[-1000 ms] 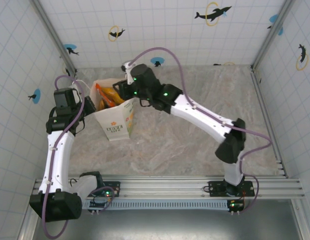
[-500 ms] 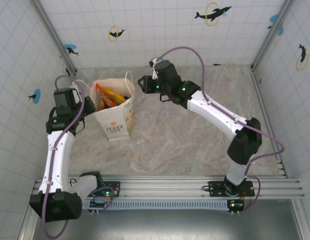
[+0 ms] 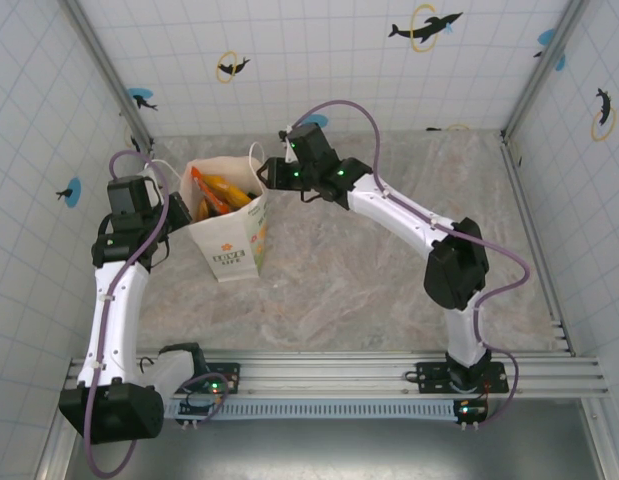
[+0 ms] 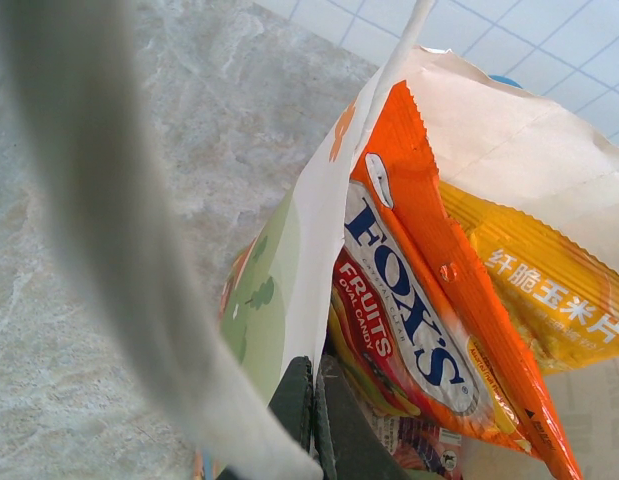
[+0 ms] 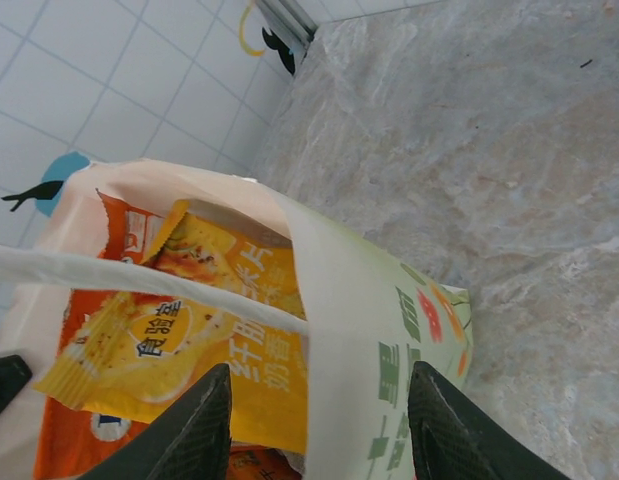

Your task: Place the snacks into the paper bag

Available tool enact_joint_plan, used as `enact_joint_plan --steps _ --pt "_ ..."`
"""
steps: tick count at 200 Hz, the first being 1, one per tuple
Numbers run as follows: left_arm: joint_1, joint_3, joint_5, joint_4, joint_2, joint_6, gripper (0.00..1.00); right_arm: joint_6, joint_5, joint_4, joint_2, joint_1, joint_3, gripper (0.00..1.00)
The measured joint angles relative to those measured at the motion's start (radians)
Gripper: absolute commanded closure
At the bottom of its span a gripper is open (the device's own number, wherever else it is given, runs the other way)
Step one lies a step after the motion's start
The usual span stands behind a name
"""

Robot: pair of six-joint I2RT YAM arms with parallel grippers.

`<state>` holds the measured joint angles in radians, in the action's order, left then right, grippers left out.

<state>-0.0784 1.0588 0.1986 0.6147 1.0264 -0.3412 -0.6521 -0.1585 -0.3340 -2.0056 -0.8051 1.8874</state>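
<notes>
The white paper bag (image 3: 244, 232) stands on the marble-look table (image 3: 389, 290), its orange-green logo (image 3: 226, 246) facing the arm bases. At its left rim the left gripper (image 4: 314, 395) is pinched closed on the paper wall and holds the mouth open. Inside, the snack packets (image 3: 221, 192) stand on end, long axes pointing up out of the opening: an orange FOX'S packet (image 4: 414, 310) lies against the gripped wall, and a yellow packet (image 5: 204, 345) with Chinese lettering sits beside it.

Just beyond the far-right corner of the bag, the right gripper (image 5: 319, 370) hovers with its fingers about half open and nothing between them — the bag's mouth lies below and to the left of it. A white string handle (image 5: 139, 277) crosses the opening over the packets and, by the look of it, is the one thing a descending finger could snag. No packet is seen loose on the table, so the loading looks close to done. Behind rises the tiled wall (image 3: 319, 60) with dolphin stickers.
</notes>
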Motion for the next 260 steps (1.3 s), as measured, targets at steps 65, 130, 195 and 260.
enact_joint_plan --steps 65,130,195,260 --pt "0.000 0.000 0.014 -0.003 0.000 0.000 0.95 -0.025 -0.011 -0.008 -0.073 0.002 0.074 0.61" --pt "0.000 0.000 0.041 -0.010 0.007 0.001 0.99 -0.051 -0.029 -0.014 -0.111 -0.001 0.111 0.83" --pt "0.002 0.006 0.192 -0.045 0.050 0.000 1.00 -0.046 0.005 -0.010 -0.107 -0.011 0.114 0.99" --pt "0.196 0.052 0.248 -0.052 0.125 -0.008 1.00 -0.010 0.089 -0.051 0.001 -0.022 0.065 1.00"
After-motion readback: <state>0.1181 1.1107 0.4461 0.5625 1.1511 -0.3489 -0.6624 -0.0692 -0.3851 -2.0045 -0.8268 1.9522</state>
